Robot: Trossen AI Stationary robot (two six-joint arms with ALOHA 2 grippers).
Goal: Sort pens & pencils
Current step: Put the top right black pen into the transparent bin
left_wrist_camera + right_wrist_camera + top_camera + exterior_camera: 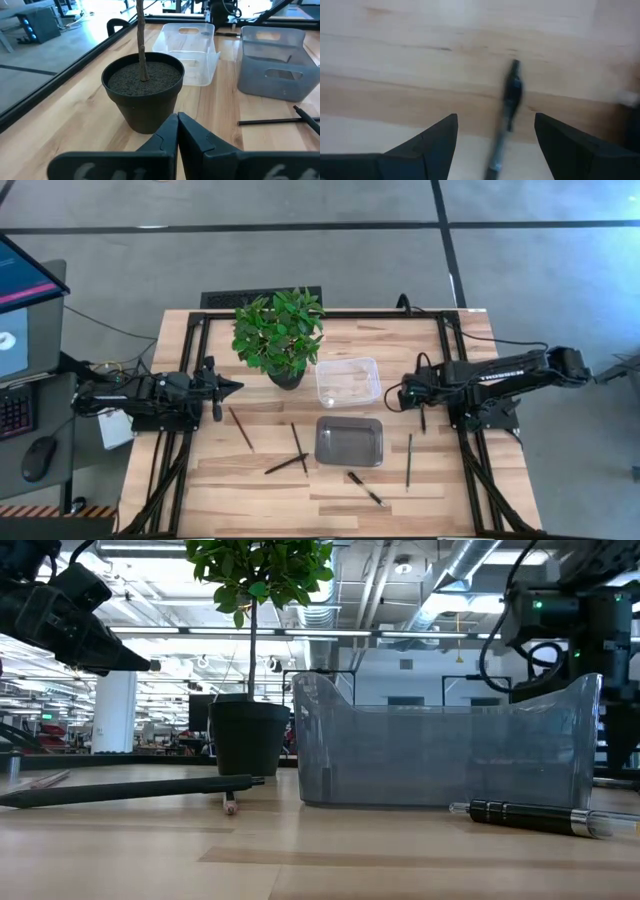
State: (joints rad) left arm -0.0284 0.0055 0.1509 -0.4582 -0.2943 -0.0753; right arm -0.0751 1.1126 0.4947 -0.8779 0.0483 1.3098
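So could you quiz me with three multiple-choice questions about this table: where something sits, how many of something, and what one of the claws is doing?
1. Where is the potted plant?
A. Beside the clear bin, at the table's far side
B. Inside the grey bin
C. At the near edge

2. How many bins are on the table?
A. One
B. Two
C. Four

3. How are the right gripper fingers set?
A. Shut on a pen
B. Open, with a pen lying between them
C. Holding the plant

Answers: 1 A, the high view shows pot and clear bin side by side. 2 B, one clear, one grey. 3 B, the right wrist view shows the fingers apart over the pen.
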